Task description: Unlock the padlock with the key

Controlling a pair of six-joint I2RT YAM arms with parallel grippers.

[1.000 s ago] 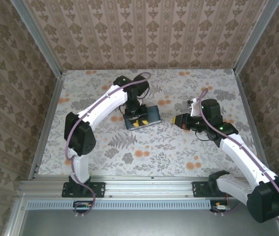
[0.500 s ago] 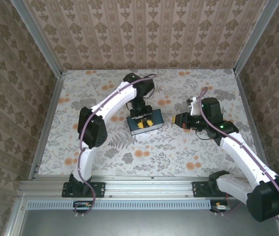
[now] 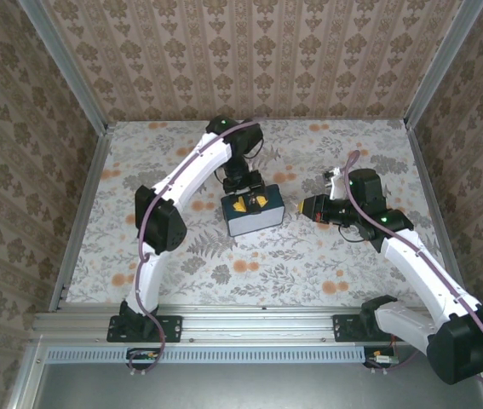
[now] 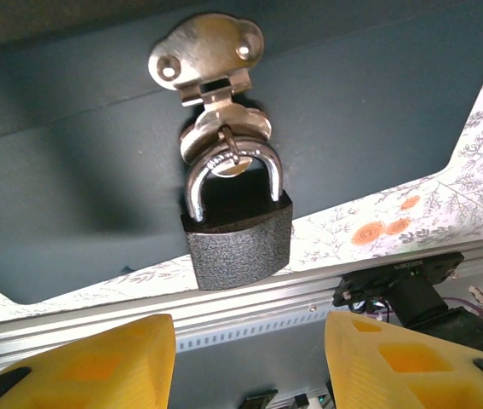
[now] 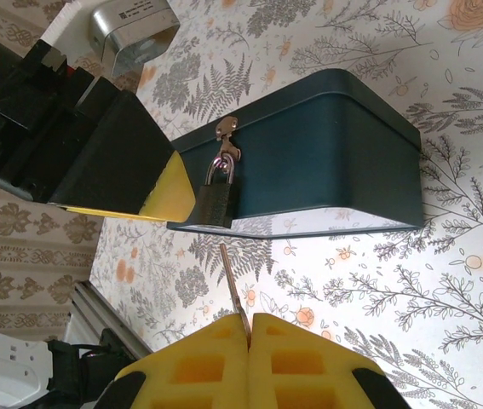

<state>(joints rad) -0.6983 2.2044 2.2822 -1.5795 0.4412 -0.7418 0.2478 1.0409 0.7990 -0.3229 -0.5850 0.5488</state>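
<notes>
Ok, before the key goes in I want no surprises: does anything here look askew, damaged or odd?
Nothing stands out but the key. The padlock hangs straight from the hasp on the box, shackle closed. The key sticks at a slant out of the shut right gripper, apart from the lock.

The box (image 3: 254, 223) sat mid-table (image 3: 309, 256), the padlock (image 4: 237, 234) hanging on its near side. The left claw (image 3: 251, 203) hovered over it, and the right claw (image 5: 250, 341), with the key (image 5: 232, 285), was to its right.

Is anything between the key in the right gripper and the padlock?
Nothing visible stands between the key and the padlock in the right wrist view. The left gripper hangs open close beside the padlock, just off that line.
</notes>
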